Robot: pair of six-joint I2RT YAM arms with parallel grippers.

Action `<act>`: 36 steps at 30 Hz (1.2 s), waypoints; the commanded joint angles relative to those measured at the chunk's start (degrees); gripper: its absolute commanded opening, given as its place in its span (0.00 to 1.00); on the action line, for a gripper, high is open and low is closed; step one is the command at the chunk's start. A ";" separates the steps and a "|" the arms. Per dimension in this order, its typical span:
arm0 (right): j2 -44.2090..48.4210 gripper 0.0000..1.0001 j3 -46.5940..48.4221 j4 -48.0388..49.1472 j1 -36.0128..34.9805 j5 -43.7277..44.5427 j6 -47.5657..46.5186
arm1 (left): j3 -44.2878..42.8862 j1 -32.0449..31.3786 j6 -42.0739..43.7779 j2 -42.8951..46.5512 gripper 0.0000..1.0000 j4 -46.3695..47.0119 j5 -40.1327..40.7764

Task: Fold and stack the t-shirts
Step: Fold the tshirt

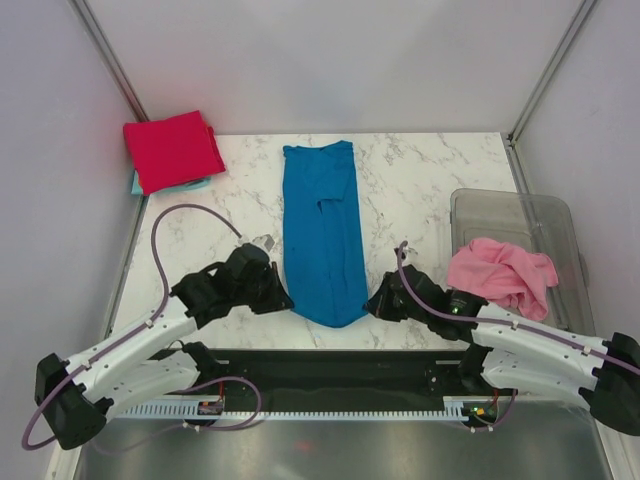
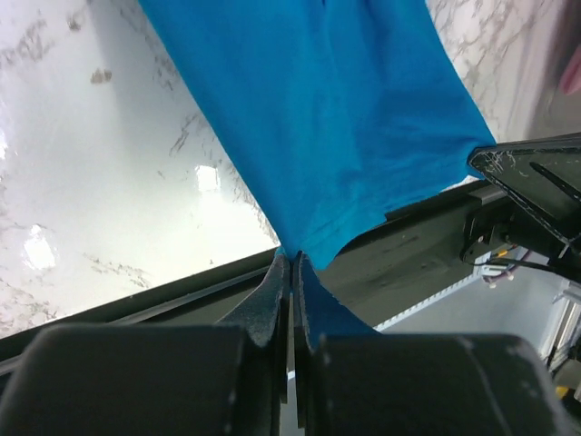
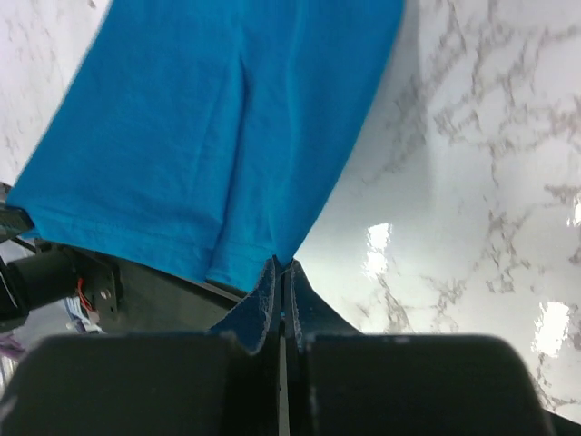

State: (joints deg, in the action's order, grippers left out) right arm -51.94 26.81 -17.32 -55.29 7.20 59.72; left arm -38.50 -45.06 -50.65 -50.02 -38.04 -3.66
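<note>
Clamped tight on the blue t-shirt (image 1: 322, 230) at its near hem corners, by left gripper (image 2: 290, 261) and right gripper (image 3: 283, 266) alike; stretched out long and flat ahead of both fingertips

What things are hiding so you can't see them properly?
- Top view: teal t-shirt, nearly all under the red t-shirt.
- Top view: tub floor, partly covered by the pink t-shirt.
- Wrist views: blue t-shirt corners, pinched inside the left gripper and right gripper.
</note>
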 commanded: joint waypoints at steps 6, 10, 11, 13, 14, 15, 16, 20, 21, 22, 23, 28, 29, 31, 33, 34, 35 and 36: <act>-14.74 0.00 19.50 -5.00 7.73 3.18 -10.50 | -14.14 7.51 11.17 -8.60 0.02 -5.38 4.28; -21.61 0.00 27.05 -5.18 14.13 0.19 -16.55 | -20.19 16.90 16.28 -15.96 0.02 -4.50 -1.69; -23.01 0.00 30.11 -5.18 15.02 -0.43 -17.35 | -21.34 18.06 17.16 -17.38 0.02 -4.41 -2.57; -27.49 0.00 33.21 -5.27 17.22 -2.01 -19.11 | -24.23 20.61 18.92 -20.28 0.02 -3.36 -3.71; -28.90 0.00 36.18 -5.35 17.93 -2.54 -20.77 | -25.21 21.49 19.97 -23.08 0.02 -3.01 -4.16; -31.96 0.00 37.60 -5.70 18.63 -3.07 -21.40 | -26.09 22.29 20.50 -24.50 0.02 -2.22 -5.03; -33.56 0.00 39.01 -5.88 19.85 -4.03 -22.01 | -27.84 23.60 20.94 -25.73 0.02 -1.86 -5.48; -39.89 0.00 45.59 -6.41 22.24 -5.97 -24.56 | -32.59 25.89 24.01 -33.55 0.02 -0.98 -7.58; -41.90 0.00 46.57 -6.58 23.02 -6.32 -25.44 | -33.47 26.16 24.37 -36.52 0.02 -0.81 -8.29; -42.88 0.00 47.36 -6.67 23.38 -6.41 -25.71 | -35.22 26.60 24.64 -37.77 0.02 -0.81 -8.29; -44.46 0.00 48.68 -6.76 23.73 -6.93 -26.06 | -36.02 26.78 25.07 -38.83 0.02 -0.72 -8.47; -48.60 0.00 52.20 -6.76 26.02 -8.96 -27.29 | -41.47 28.09 26.39 -47.00 0.02 -0.72 -9.87; -49.73 0.00 52.47 -6.76 26.28 -9.31 -27.47 | -42.18 28.18 26.83 -47.97 0.02 -0.80 -9.96; -50.62 0.00 53.43 -6.76 27.07 -9.66 -27.99 | -43.94 28.62 27.36 -50.86 0.02 -0.72 -10.49; -52.11 0.00 54.05 -6.67 27.95 -9.92 -28.26 | -45.77 28.97 27.71 -53.50 0.02 -0.72 -10.58; -52.64 0.00 54.66 -6.59 28.21 -10.36 -28.61 | -46.40 29.15 27.98 -54.30 0.02 -0.80 -10.66; -53.78 0.00 55.02 -6.58 28.39 -10.71 -28.70 | -46.84 29.32 28.15 -55.18 0.02 -0.81 -10.75; -54.40 0.00 55.45 -6.58 28.91 -11.07 -28.87 | -47.80 29.67 28.24 -55.88 0.02 -0.81 -10.67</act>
State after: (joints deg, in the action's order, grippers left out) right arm -104.71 79.15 -24.38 -27.38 -2.35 32.62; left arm -82.59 -16.25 -25.71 -104.14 -39.99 -12.69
